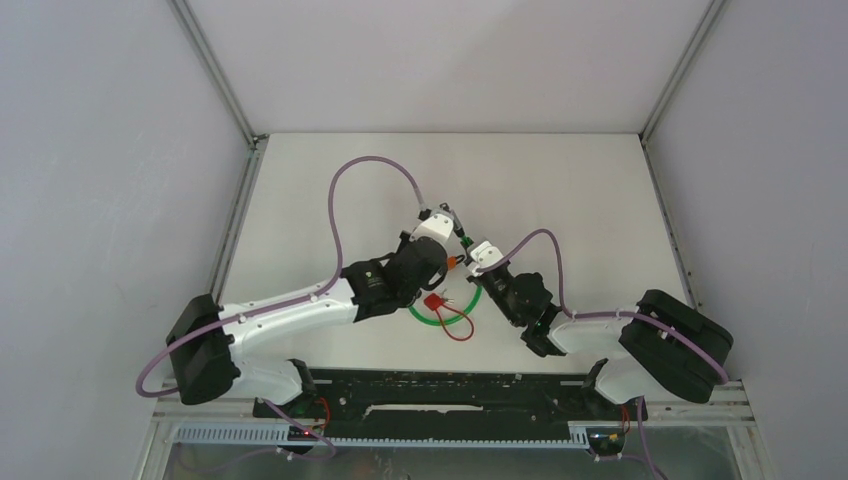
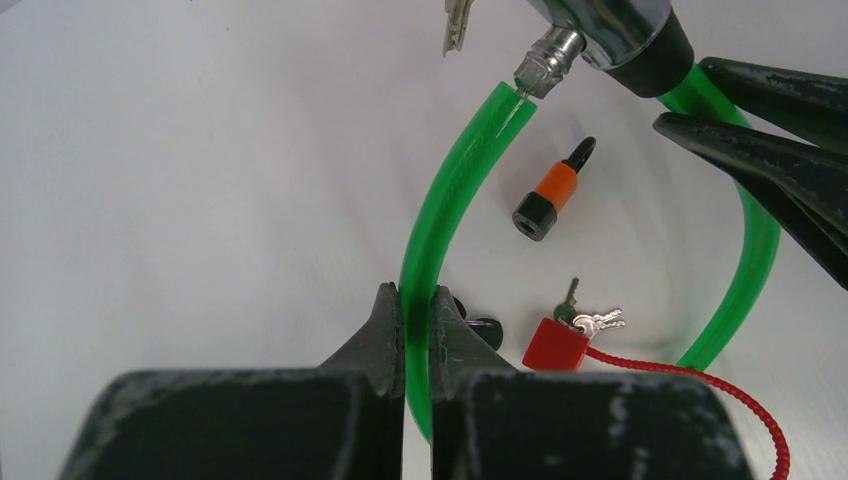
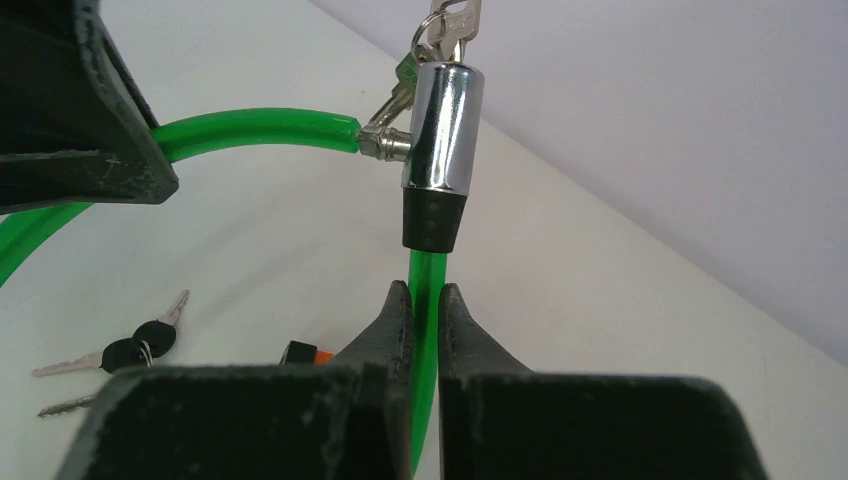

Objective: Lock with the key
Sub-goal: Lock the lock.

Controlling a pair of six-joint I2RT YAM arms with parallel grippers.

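cable [image 2: 440, 210]: glossy translucent plastic | lock barrel [image 3: 442, 125]: polished metal | table [image 1: 550, 190]: matt

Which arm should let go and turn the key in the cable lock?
Probably the left gripper: it only grips the green cable away from the lock body, while the right gripper clamps just below it, steadying it.

Cable [image 2: 440, 210] loop at mid-bench [image 1: 560, 190], between the two arms. Left tool [image 2: 408, 320] clamps the loop's left run; right tool [image 3: 425, 300] clamps the run directly beneath the lock barrel [image 3: 440, 130]. The cable's free end meets the barrel's side; a key bunch [image 3: 452, 22] sits at its upper end. Inside the loop, on the bench: a small lock [image 2: 550, 195] and, nearer the arms, a padlock [image 2: 555, 345], its cord [image 2: 740, 390] trailing right.
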